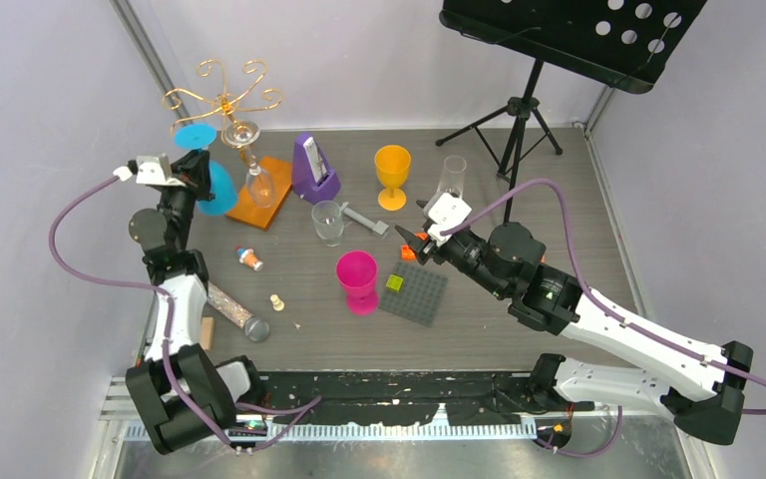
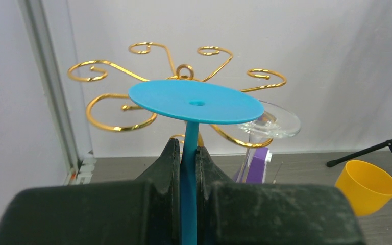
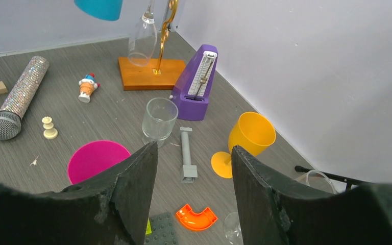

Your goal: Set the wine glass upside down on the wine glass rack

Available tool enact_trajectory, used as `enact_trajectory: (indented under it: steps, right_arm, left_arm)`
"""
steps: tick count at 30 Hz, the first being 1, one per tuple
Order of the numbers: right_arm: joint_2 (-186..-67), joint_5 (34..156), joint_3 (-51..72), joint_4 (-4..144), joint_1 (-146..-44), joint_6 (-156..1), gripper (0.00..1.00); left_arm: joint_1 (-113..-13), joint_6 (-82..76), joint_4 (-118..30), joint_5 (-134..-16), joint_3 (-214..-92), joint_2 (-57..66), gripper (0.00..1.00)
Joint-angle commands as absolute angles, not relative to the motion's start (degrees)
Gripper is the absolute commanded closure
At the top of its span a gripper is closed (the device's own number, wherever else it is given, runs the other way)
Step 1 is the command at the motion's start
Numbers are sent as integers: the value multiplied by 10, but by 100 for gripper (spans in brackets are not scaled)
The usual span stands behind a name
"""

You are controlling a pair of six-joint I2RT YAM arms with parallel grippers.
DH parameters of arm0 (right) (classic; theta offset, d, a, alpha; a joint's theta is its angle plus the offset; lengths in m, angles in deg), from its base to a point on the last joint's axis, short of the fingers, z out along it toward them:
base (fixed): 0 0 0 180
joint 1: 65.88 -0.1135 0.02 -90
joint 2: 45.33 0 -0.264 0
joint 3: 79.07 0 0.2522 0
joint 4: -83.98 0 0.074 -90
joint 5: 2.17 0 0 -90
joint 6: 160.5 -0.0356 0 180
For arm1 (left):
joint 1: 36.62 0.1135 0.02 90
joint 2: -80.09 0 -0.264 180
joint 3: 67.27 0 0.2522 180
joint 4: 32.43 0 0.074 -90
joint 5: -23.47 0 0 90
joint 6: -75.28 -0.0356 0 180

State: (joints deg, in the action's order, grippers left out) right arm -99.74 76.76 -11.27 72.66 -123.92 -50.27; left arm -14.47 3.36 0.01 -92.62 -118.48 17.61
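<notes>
Left gripper (image 2: 186,153) pinched tight on the stem of a blue wine glass (image 2: 196,102), held upside down with its flat foot uppermost, level with the gold scroll arms of the wine glass rack (image 1: 224,100) at the far left of the table (image 1: 309,319); unclear whether touching a wire. Hanging bowl-down from the rack, a clear wine glass (image 1: 256,182) above the orange base (image 1: 271,195). Right gripper (image 3: 194,153) spread, holding nothing, hovering over a small orange curved piece (image 3: 196,217), near a pink cup (image 1: 357,279).
</notes>
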Motion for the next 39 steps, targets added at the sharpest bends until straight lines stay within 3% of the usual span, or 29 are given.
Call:
enact_trajectory:
  steps: [1,23,39]
  right_arm:
    - [-991,766,-110,725,-1239,-511,39]
    - [-1021,783,-85,684,-1239,-503,39]
    - [-1043,784,-77,679,-1239,-497,39]
  left_arm:
    - [-139,40,111,-997,-1231,141,100]
    - [-110,115,340,-1002,-1219,-27,100]
    - [-110,124,320,-1030,-1271,-75,100]
